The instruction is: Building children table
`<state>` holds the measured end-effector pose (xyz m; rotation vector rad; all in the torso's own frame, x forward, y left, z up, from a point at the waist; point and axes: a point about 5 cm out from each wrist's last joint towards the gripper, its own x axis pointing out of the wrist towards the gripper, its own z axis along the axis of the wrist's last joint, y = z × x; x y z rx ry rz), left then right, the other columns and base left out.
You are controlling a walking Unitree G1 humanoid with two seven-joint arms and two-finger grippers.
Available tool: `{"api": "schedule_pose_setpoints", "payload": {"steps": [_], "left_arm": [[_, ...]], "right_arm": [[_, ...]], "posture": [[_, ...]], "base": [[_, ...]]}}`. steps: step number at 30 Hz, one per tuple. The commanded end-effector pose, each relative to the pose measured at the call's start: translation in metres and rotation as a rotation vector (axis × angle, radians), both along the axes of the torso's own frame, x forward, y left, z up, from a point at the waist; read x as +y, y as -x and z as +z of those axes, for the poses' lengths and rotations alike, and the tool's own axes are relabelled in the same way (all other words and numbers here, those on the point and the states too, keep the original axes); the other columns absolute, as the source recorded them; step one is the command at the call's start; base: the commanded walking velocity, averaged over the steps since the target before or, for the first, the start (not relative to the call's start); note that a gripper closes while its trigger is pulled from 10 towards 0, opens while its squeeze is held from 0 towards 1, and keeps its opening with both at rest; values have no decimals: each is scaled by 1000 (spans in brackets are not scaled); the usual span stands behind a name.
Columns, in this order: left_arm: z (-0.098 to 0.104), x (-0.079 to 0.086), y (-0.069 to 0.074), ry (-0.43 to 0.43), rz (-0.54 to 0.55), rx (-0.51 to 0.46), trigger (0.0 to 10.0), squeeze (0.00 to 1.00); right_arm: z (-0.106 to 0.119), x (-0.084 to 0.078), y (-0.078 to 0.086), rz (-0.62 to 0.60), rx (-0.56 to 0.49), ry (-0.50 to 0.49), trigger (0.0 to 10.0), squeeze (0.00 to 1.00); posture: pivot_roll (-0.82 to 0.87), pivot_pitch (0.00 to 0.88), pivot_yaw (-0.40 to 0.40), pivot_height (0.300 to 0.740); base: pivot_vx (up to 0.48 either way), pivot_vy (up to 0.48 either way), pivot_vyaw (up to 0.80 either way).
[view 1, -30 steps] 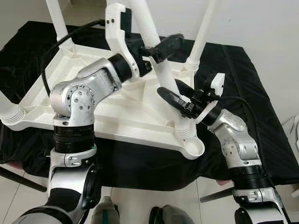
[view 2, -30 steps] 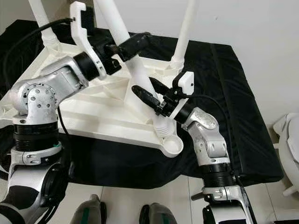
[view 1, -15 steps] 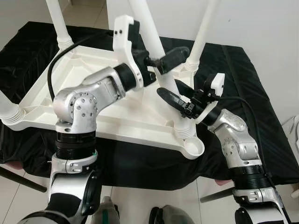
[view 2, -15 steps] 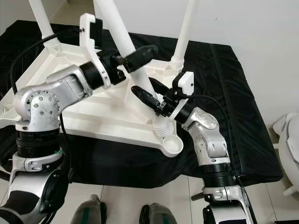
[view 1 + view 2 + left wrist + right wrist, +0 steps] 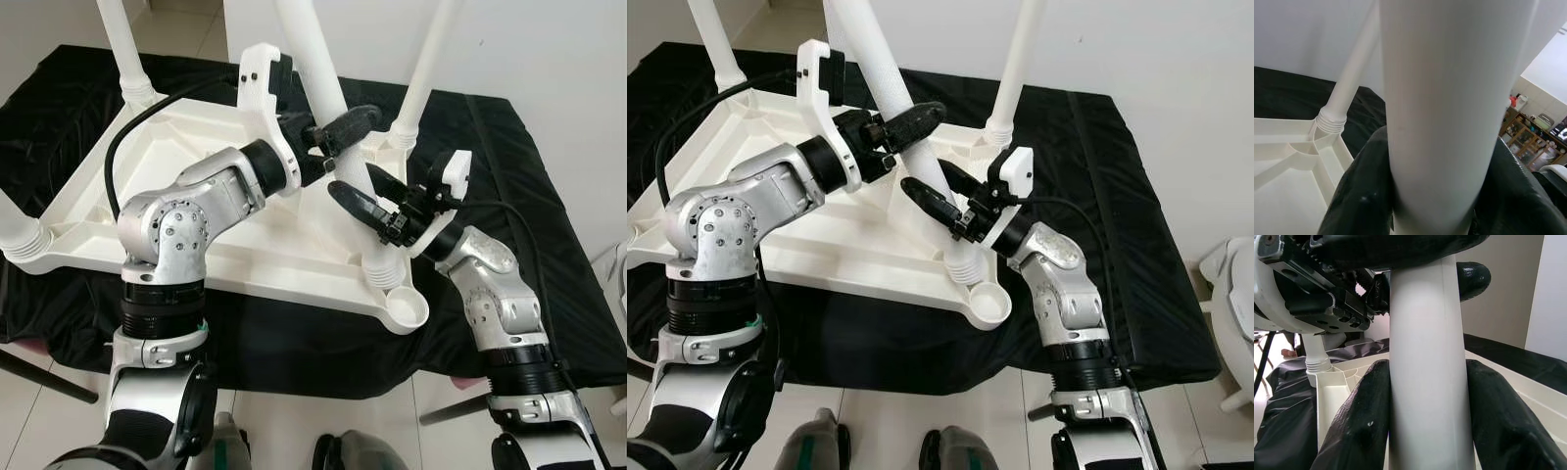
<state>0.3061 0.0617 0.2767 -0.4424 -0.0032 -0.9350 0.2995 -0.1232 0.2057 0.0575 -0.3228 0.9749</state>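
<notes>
one upturned white table, four legs, two grippers clamping one

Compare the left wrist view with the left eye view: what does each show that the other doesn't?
Left wrist view alone: a distant room with cabinets. Left eye view alone: the right gripper clamping the leg lower down. Shared: the upturned white table on a black cloth, plus the left gripper shut around the white table leg.

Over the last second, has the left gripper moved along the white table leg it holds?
Yes. The left gripper has slid down the table leg, closer to the right gripper, which stays clamped near the corner socket.
</notes>
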Motion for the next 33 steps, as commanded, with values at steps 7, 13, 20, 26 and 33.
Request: {"api": "schedule_pose_setpoints", "payload": {"steps": [7, 13, 20, 26, 33], "left_arm": [[9, -13, 6, -45, -58, -55, 8314, 0], [21, -13, 4, -66, -26, -101, 10000, 0], [34, -14, 6, -159, -8, -206, 10000, 0], [39, -21, 11, -217, -3, -275, 10000, 0], [44, -25, 11, -237, 5, -315, 10000, 0]], "right_arm": [[5, -4, -16, -118, 71, 12, 10000, 82], [10, -7, -21, -130, 91, 16, 10000, 1000], [14, -15, -33, -198, 94, 179, 10000, 0], [15, -11, -32, -141, 74, 299, 10000, 0], [6, -3, -27, -90, 73, 402, 10000, 0]], "posture": [[8, 25, -53, 740], [14, 25, -59, 740], [12, 25, -65, 740], [12, 26, -73, 740], [13, 25, -75, 740]], "base": [[0, 0, 0], [0, 0, 0], [0, 0, 0], [0, 0, 0], [0, 0, 0]]}}
